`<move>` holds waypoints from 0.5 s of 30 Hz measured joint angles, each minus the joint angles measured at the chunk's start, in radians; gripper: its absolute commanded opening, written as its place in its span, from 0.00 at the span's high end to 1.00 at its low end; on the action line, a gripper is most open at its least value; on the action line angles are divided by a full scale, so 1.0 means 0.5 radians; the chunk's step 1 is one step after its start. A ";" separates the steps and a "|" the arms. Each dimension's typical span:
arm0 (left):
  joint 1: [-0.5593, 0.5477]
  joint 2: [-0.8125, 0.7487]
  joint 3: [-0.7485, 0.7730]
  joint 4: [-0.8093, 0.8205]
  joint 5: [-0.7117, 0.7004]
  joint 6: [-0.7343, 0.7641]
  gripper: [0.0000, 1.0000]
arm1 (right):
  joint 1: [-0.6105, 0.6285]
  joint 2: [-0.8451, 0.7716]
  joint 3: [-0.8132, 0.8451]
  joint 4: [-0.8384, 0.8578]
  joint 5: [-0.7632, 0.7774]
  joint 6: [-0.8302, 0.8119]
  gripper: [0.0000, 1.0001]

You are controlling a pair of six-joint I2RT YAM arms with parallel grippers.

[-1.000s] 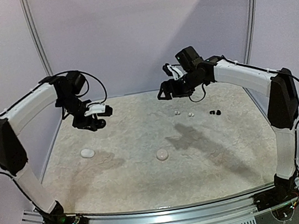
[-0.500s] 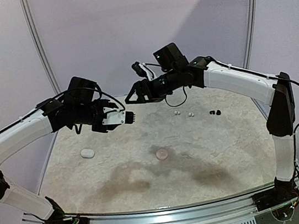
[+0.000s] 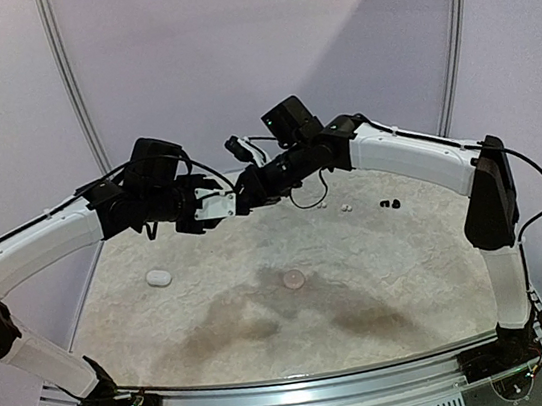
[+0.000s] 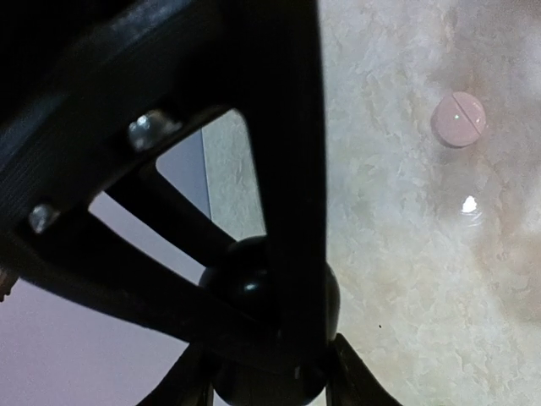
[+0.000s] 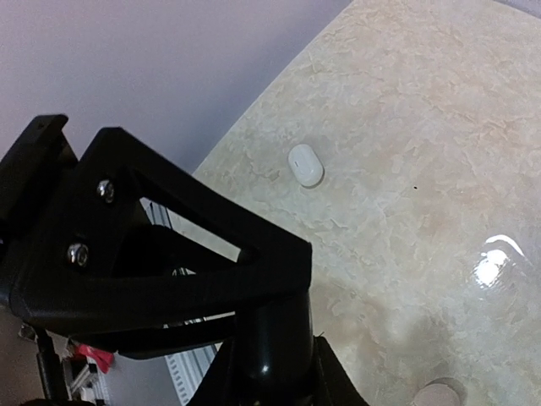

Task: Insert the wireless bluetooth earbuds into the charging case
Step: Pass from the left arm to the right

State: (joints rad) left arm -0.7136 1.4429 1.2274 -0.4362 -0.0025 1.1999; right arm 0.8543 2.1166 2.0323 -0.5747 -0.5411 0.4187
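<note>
While end effectors (image 3: 237, 204) meet, pink case (image 3: 293, 280) apart

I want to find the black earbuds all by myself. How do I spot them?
Find the marbled table, then its far right side, toward the right arm's black elbow. Two tiny black earbuds lie close together there. Unlike the white earbuds just left of them, these are the only dark specks on it.

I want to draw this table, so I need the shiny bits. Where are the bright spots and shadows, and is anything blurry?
Top external view: two brownish arm shadows on the table. Left wrist view: a white glare spot just below the pinkish round case. Right wrist view: glare patch by the right edge, and the white case looks slightly soft.
</note>
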 measured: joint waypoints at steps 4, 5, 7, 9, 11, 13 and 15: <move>0.000 -0.001 -0.001 0.021 -0.013 -0.010 0.86 | 0.004 0.000 0.015 -0.008 0.002 -0.021 1.00; 0.000 0.000 -0.002 0.024 -0.011 -0.016 0.70 | 0.004 0.000 0.016 -0.008 0.000 -0.033 1.00; 0.000 -0.005 -0.013 0.033 -0.004 -0.047 0.09 | 0.003 0.000 0.016 -0.012 0.000 -0.048 1.00; 0.001 -0.018 -0.040 0.044 0.035 -0.142 0.01 | -0.005 0.000 0.013 -0.021 0.014 -0.098 1.00; 0.034 -0.043 -0.057 0.022 0.146 -0.323 0.01 | -0.011 -0.010 -0.024 -0.013 0.015 -0.184 1.00; 0.124 -0.082 -0.056 -0.036 0.388 -0.516 0.01 | -0.024 -0.063 -0.151 0.018 0.015 -0.294 1.00; 0.310 -0.146 -0.063 -0.075 0.703 -0.744 0.01 | -0.043 -0.170 -0.360 0.070 0.008 -0.448 1.00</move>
State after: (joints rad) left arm -0.5587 1.3701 1.1961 -0.4736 0.3492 0.8280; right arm 0.8326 2.0315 1.8523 -0.5396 -0.5369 0.1947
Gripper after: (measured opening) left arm 0.989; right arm 0.228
